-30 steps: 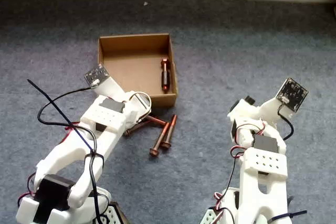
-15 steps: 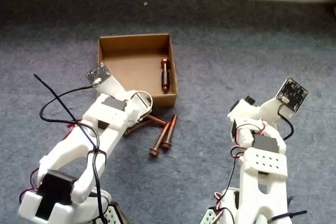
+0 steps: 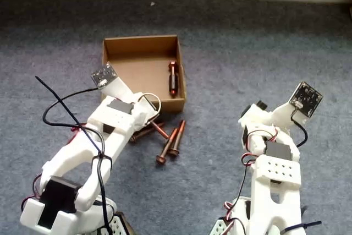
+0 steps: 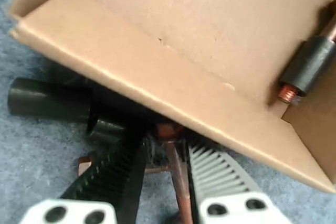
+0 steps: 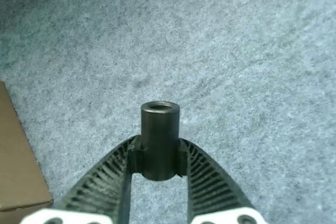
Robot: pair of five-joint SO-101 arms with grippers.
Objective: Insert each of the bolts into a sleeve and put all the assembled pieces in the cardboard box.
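Fingers [image 4: 210, 169] by box [image 4: 157, 77] with sleeved bolt [image 4: 307, 69]

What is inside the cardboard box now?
One copper bolt in a black cylindrical sleeve lies by a side wall of the brown cardboard box. An arm's camera covers one floor corner.

Matt plastic, dull metal, raw cardboard, napped cloth

The right claw [image 5: 157, 148] has ribbed matt plastic fingers, and the sleeve [image 5: 160, 124] between them is dark, smooth metal with a faint sheen; between the left claw's [image 4: 167, 145] ribbed plastic fingers the bolt [image 4: 179, 182] is coppery metal; just past its tips the cardboard box [image 4: 157, 82] is matt brown; the floor [image 5: 236, 51] beneath is grey fuzzy cloth
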